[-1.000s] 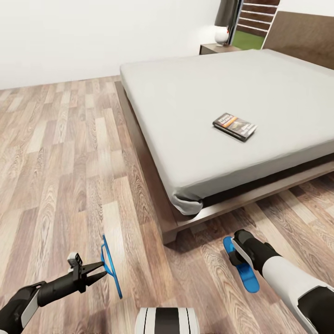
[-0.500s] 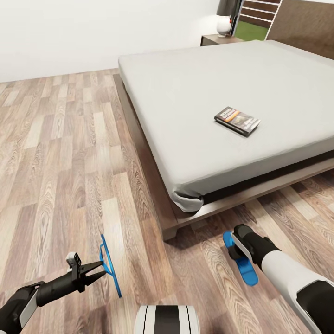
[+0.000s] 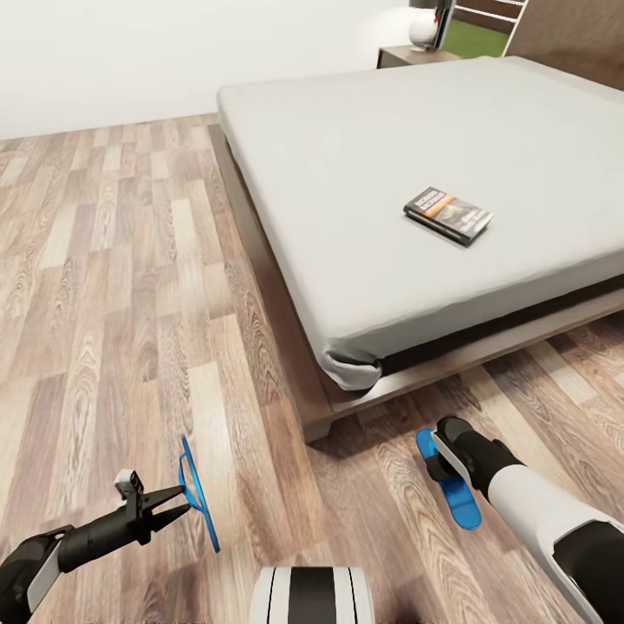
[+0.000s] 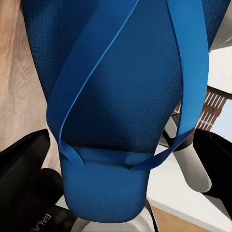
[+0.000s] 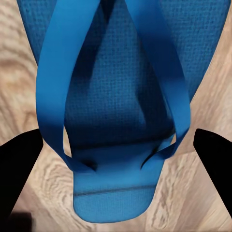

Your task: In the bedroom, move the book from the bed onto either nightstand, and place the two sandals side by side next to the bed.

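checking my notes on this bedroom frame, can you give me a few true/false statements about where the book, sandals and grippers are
1. The book lies on the bed. True.
2. Both sandals lie flat on the floor side by side. False: each arm carries one, and the left sandal hangs on edge, well apart from the right sandal.
3. The left gripper is shut on a blue sandal. True.
4. The book sits on the nightstand. False: the nightstand stands beyond the far corner of the bed, and the book is on the mattress.
5. The right gripper has a sandal between its fingers. True.
6. The bed frame is white metal. False: it is dark brown wood.
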{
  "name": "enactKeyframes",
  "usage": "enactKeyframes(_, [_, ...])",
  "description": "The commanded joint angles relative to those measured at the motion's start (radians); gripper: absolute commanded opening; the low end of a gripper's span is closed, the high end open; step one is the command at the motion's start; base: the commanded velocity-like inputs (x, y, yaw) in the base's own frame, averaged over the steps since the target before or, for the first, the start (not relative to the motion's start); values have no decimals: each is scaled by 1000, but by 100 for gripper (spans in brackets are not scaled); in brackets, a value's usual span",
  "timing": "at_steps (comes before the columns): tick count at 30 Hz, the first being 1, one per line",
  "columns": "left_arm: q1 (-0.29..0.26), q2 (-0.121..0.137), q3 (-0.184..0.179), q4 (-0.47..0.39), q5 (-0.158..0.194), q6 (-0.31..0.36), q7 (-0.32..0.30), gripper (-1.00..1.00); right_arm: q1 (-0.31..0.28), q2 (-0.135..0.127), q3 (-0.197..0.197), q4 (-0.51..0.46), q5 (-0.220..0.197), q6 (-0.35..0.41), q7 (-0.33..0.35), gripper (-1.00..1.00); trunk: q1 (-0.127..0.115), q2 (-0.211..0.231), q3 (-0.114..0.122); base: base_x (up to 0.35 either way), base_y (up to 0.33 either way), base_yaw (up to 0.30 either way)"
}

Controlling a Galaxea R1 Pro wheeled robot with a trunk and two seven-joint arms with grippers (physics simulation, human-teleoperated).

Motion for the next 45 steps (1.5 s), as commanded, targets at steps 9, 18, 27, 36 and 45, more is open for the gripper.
enactKeyframes(9, [0,0,0,2,1,11,-4,-100,-1,-3,7,-2,-9,3,-6,-100,2,-1,-20,0,0,0])
enactKeyframes(18, [0,0,0,6,1,11,-4,-100,-1,-3,7,0,-9,2,-6,-100,2,-1,-20,0,0,0])
enactKeyframes(27, [0,-1,0,6,1,11,-4,-100,-1,0,7,0,-11,-1,-6,-100,2,-2,-24,0,0,0])
enactKeyframes(36, [0,-1,0,6,1,11,-4,-100,-1,5,7,3,-11,-2,-6,-100,5,-3,-43,0,0,0])
enactKeyframes(45, [0,-2,-1,6,1,11,-4,-100,-1,5,-26,5,-10,-2,-6,-100,5,-3,-43,0,0,0])
